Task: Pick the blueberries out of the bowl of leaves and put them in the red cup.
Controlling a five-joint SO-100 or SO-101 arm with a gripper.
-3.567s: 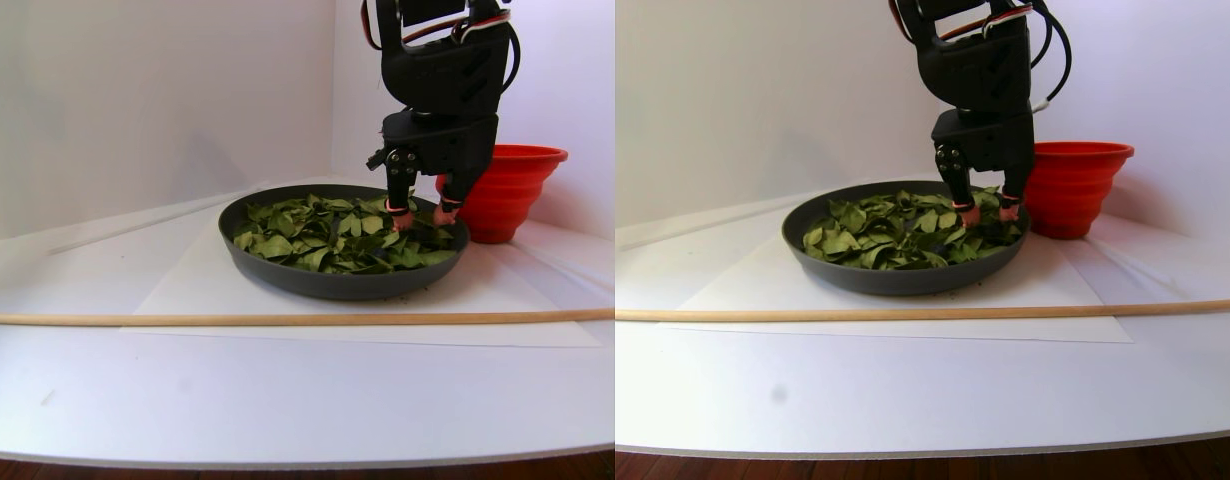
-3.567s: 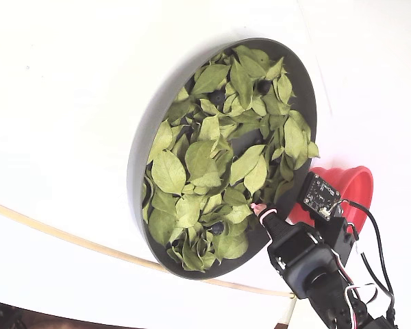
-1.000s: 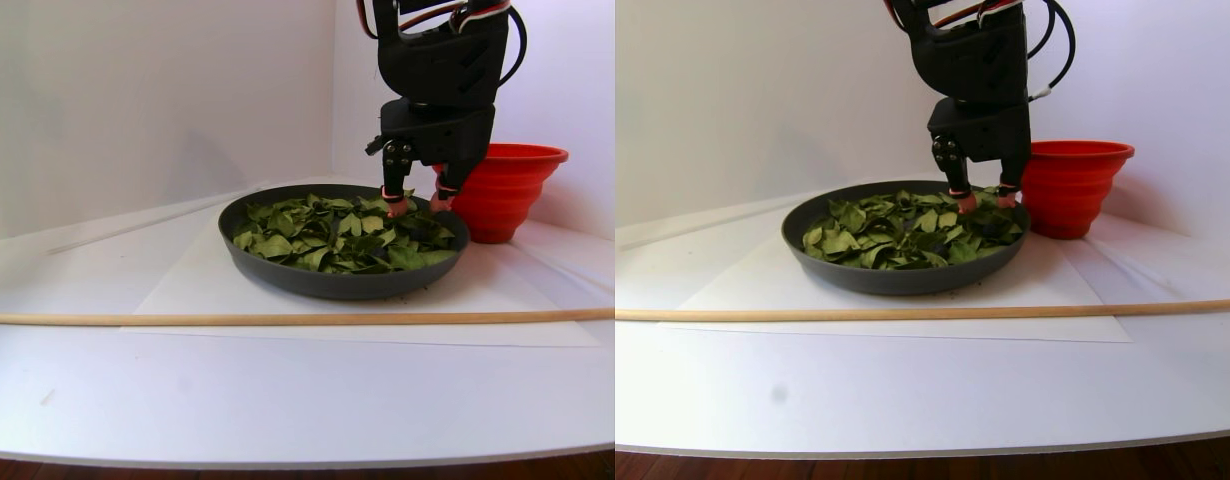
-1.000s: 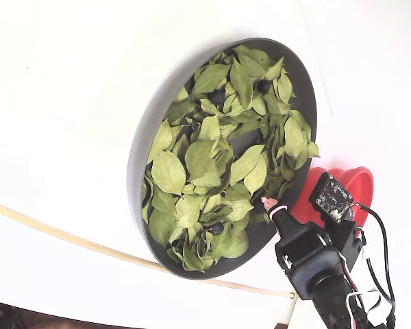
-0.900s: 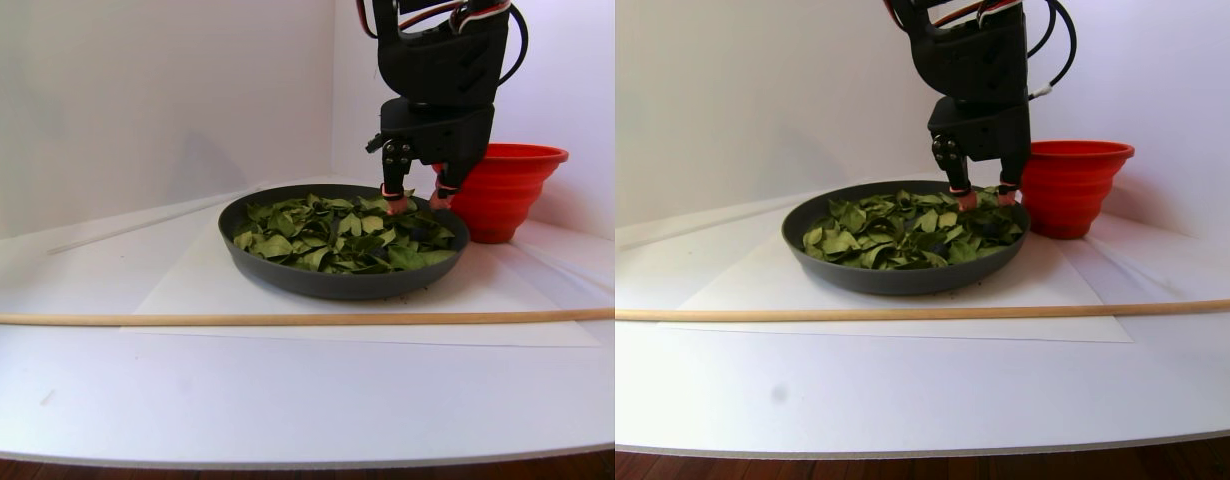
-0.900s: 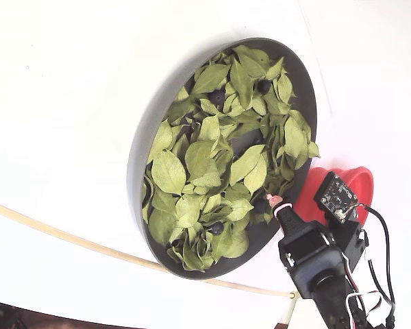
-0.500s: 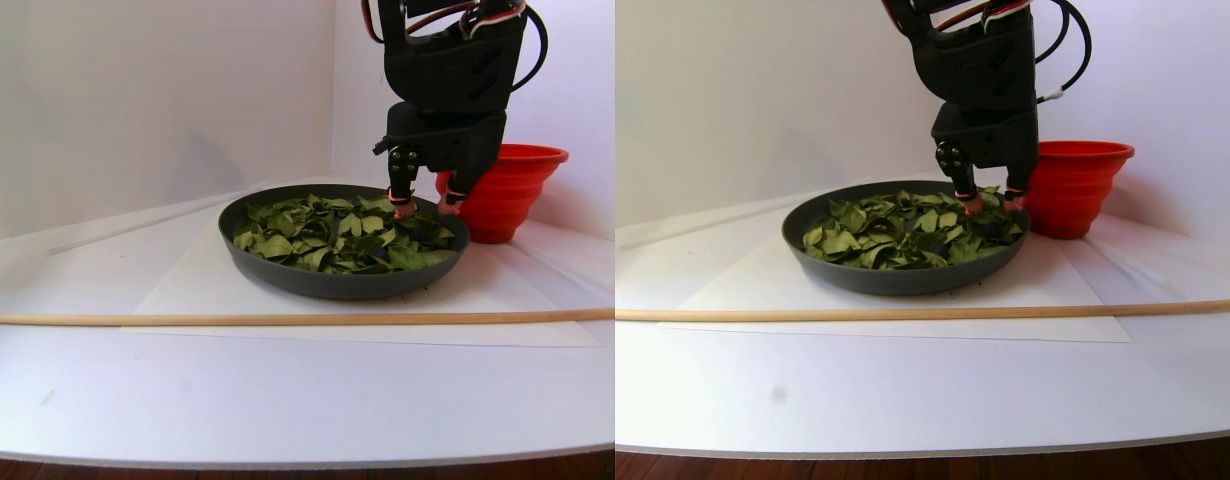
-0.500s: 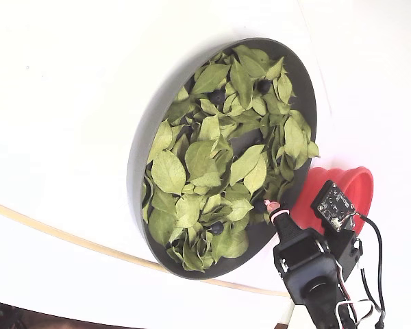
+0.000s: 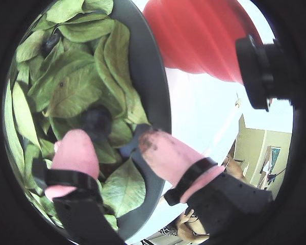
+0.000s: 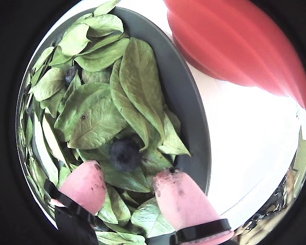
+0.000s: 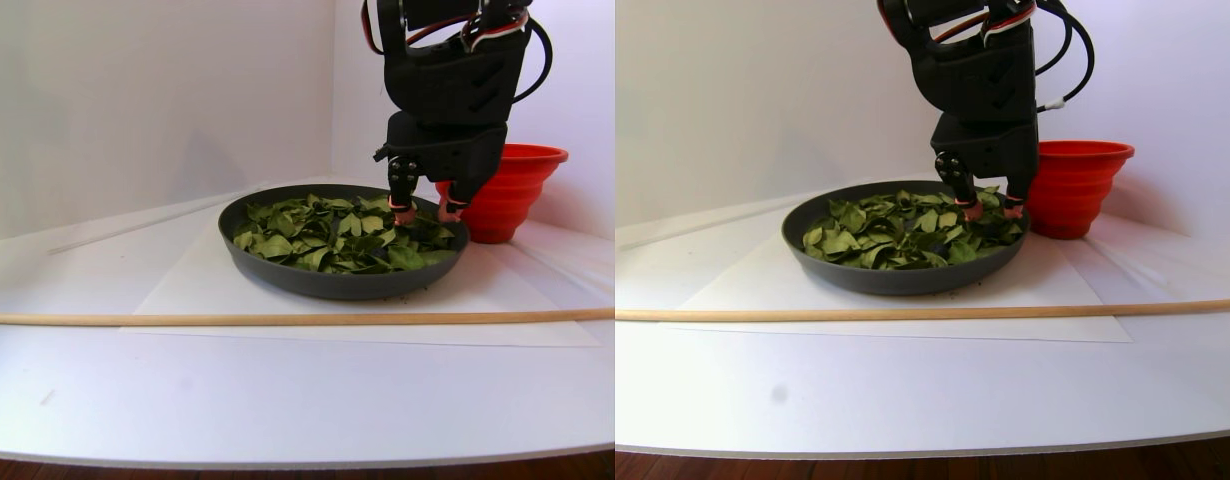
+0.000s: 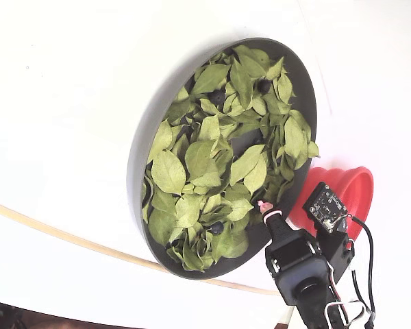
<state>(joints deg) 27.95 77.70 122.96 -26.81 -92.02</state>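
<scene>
My gripper [image 10: 128, 176] hangs open over the bowl [image 10: 194, 117], close to the rim on the red cup's [image 10: 234, 41] side. Its pink fingertips [image 9: 76, 148] stand apart on either side of a dark blueberry [image 10: 125, 153] lying on the leaves [image 10: 92, 112], just ahead of the tips and not gripped. The fixed view shows the gripper [image 12: 267, 209] at the bowl's [image 12: 140, 157] lower right, with more blueberries [image 12: 218, 227] among the leaves [image 12: 192, 164] and the cup [image 12: 349, 188] beside it. In the stereo pair view the gripper [image 11: 425, 213] points down into the bowl [image 11: 335, 285], in front of the cup [image 11: 510, 190].
A long thin wooden stick [image 11: 275, 319] lies across the white table in front of the bowl, also seen in the fixed view as a stick [image 12: 55, 233]. A white paper sheet [image 11: 225, 300] lies under the bowl. White walls stand close behind.
The gripper rose out of the leaves, shifted toward the cup-side rim, then came back down a little. It stays open, now around a blueberry.
</scene>
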